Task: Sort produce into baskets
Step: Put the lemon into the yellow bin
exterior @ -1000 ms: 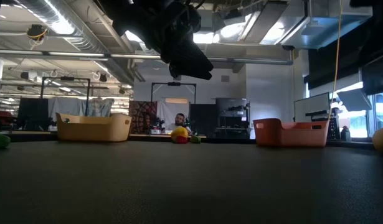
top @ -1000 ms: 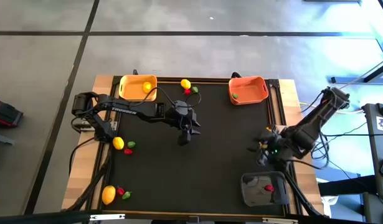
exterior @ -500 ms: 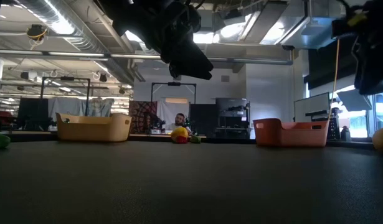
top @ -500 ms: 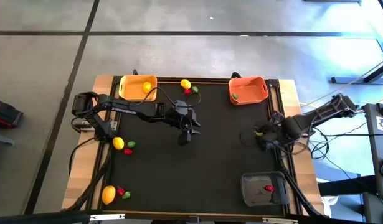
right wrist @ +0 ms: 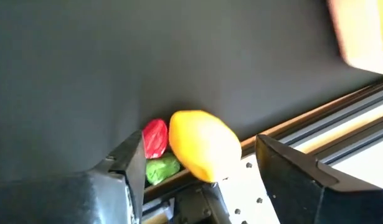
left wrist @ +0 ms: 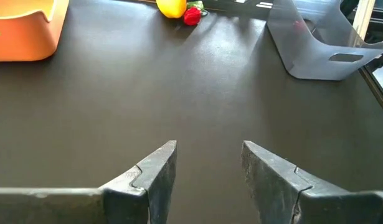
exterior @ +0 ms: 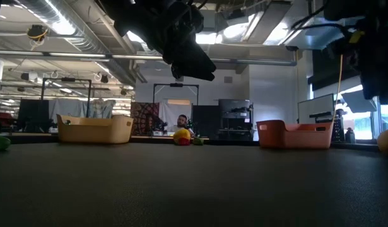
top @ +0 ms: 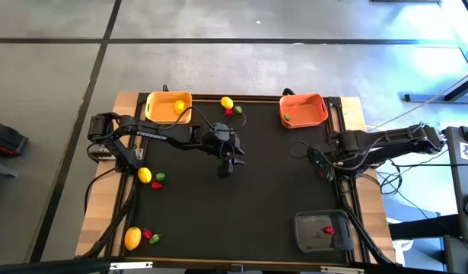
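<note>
Pale lettering along the left arm [top: 154,137], too small to read; no other writing legible.

At the near-left corner of the table [top: 128,99]: corner lemon [top: 132,238], long axis running from near edge to far edge, with a red piece [top: 147,234] and a green piece [top: 154,239] just beside it.

Midway along the left edge: left lemon [top: 144,175], with another green piece [top: 160,176] and red piece [top: 157,184] just beside it.

At the far-left corner: yellow basket [top: 169,106], long side along the far edge, a basket lemon [top: 179,107] inside.

Over the middle of the mat [top: 272,190]: left gripper [left wrist: 207,146], raised clear of the surface and aimed toward the right edge. Fingers parted, nothing between them, all produce well apart from it.

At the middle of the far edge: far lemon [top: 227,103], red piece [top: 230,111] and green piece [top: 238,109] close by.

At the far-right corner: orange basket [top: 304,110], a green piece [top: 287,118] inside.

At the right edge, between the orange and grey baskets: right gripper [right wrist: 200,143], raised above the table. Fingers spread wide, gripping nothing. Below the gap, on the mat: right lemon [right wrist: 207,149], long axis slanting across the gap, with a red piece [right wrist: 155,138] and green piece [right wrist: 161,169] just beside it, next to the rail [right wrist: 316,134].

At the near-right corner: grey basket [top: 321,230], a red piece [top: 329,229] inside.
</note>
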Robot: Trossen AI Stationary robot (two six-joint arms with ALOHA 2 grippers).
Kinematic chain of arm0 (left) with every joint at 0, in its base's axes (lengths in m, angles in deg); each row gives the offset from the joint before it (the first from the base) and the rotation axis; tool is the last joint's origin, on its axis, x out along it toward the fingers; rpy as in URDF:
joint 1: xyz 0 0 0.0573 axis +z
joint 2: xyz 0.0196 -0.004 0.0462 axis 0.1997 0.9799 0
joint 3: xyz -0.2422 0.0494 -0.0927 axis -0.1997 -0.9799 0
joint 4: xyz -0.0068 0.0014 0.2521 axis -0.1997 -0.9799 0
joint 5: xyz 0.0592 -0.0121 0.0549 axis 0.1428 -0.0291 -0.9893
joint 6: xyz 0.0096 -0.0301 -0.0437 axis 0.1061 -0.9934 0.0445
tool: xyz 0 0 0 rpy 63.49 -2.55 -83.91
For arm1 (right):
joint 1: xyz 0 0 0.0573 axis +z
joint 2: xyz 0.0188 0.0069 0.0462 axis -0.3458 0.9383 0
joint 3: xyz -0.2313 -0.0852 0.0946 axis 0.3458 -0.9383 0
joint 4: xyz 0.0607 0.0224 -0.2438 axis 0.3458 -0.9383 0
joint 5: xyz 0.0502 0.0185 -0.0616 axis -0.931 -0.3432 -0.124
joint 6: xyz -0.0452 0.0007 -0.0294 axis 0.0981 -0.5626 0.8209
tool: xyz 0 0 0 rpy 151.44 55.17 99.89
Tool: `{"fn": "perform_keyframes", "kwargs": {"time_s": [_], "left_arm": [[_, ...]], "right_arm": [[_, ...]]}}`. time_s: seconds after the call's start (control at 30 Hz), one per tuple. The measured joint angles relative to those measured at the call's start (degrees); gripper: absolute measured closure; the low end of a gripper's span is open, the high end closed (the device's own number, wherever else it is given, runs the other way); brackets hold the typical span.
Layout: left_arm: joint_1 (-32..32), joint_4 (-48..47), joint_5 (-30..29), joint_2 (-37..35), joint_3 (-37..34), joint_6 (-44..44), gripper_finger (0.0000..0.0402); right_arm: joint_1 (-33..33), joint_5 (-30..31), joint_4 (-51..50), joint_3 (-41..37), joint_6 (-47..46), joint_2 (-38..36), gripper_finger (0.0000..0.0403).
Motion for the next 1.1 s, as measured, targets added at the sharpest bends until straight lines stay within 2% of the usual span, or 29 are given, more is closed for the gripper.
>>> {"fn": "perform_keyframes", "kwargs": {"time_s": [0.27, 0.47, 1.1], "left_arm": [[0.0, 0.0, 0.0, 0.0, 0.0, 0.0, 0.0227], [0.0, 0.0, 0.0, 0.0, 0.0, 0.1, 0.0227], [0.0, 0.0, 0.0, 0.0, 0.0, 0.1, 0.0227]], "right_arm": [[-6.0, -2.3, 0.1, -4.0, 5.0, 0.0, 0.0125], [-7.7, -4.6, 0.5, -6.0, 8.3, 2.6, 0.0119], [-7.8, -2.8, 1.4, -6.7, 7.6, 26.2, 0.0118]]}}
